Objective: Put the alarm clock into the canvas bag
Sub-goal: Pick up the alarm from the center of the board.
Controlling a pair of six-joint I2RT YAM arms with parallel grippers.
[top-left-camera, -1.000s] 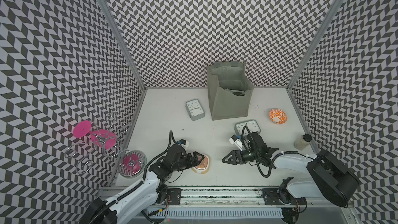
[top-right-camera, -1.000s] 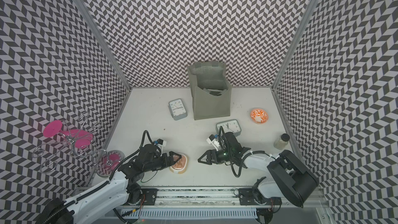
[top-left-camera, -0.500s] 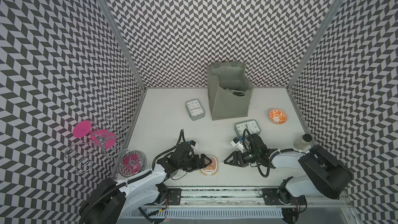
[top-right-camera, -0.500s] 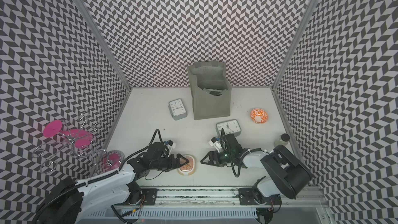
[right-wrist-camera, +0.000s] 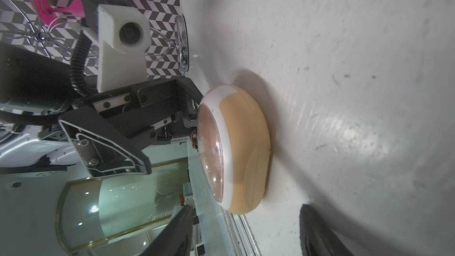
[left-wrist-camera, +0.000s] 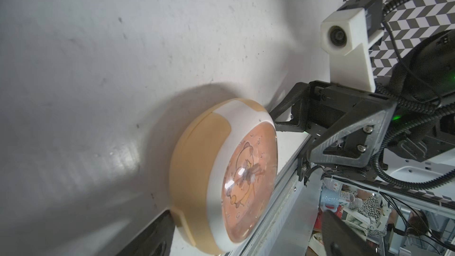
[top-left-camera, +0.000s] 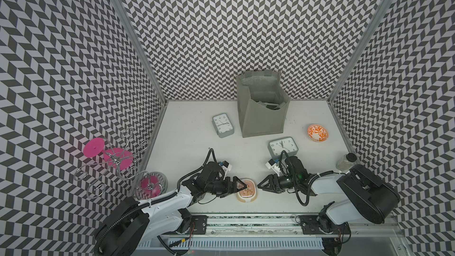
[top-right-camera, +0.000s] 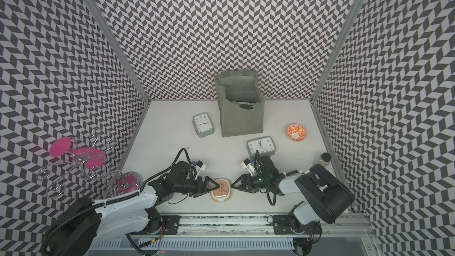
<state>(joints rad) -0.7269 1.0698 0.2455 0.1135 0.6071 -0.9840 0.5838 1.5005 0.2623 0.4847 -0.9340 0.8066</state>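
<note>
Two tools flanked the tan cartoon alarm clock (top-left-camera: 248,193), face-up near the front of the tabletop (top-left-camera: 192,144), well apart from the canvas bag (top-left-camera: 262,119). My left tool (top-left-camera: 240,189) straddled it, jaws wide, not yet gripping, apparently to pinch its sides. My right tool (top-left-camera: 261,187) hovered beside it, part-open, empty.

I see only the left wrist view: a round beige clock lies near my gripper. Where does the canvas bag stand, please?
Observer: The canvas bag stands upright at the back of the table, its mouth open.
Operator: Does anything lie before it?
Observer: Yes, a grey clock sits in front of it, not touching.
Operator: Any other clock?
Observer: A second grey clock lies beside the bag, on the left arm's side.
</note>
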